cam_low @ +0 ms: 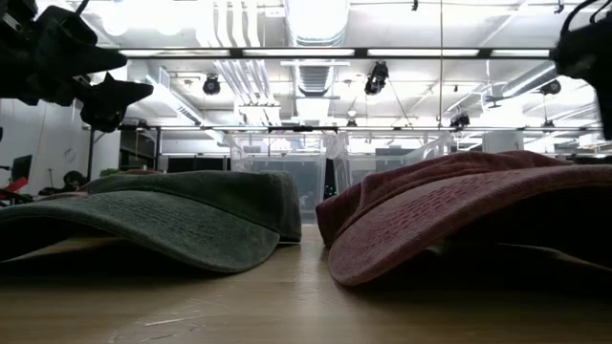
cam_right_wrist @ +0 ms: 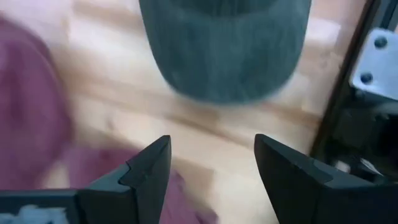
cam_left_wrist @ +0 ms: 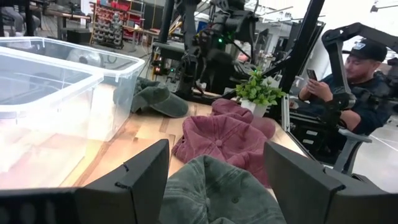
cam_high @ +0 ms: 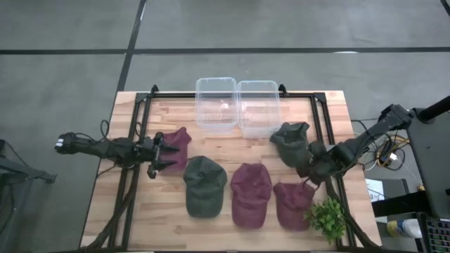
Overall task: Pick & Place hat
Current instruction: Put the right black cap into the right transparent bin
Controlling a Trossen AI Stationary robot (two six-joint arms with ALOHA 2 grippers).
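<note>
- Table (cam_high: 169, 218) – pale wood planks w/ a black frame, standing on a grey floor (cam_high: 63, 42) crossed by dark lines.
- Left pincer (cam_high: 163, 156) at the table's left side, fingers spread, nothing held; it sits over the edge of a maroon hat (cam_high: 180, 146).
- Next rightward – a green hat (cam_high: 204, 184), flat on the wood, near the front.
- Behind it, at the far edge, two clear plastic bins (cam_high: 237, 105) side by side, touching.
- Centre front: a 2nd maroon hat (cam_high: 251, 194), then a 3rd maroon hat (cam_high: 292, 204) just beside it.
- Right side: a dark green hat (cam_high: 292, 141) lies near the bins; the right pincer (cam_right_wrist: 211, 168) hovers just past its brim, jaws apart, gripping nothing – bare wood shows between the fingers.
- Small green plant (cam_high: 327, 218) at the front right corner, beside the 3rd maroon hat.
- Room, low view: ceiling w/ strip lights (cam_low: 316, 19), ducts & hanging fixtures.
- Room, left wrist view: racks of gear, and a person (cam_left_wrist: 360, 81) in a dark cap seated off the table's end, looking at a phone.
</note>
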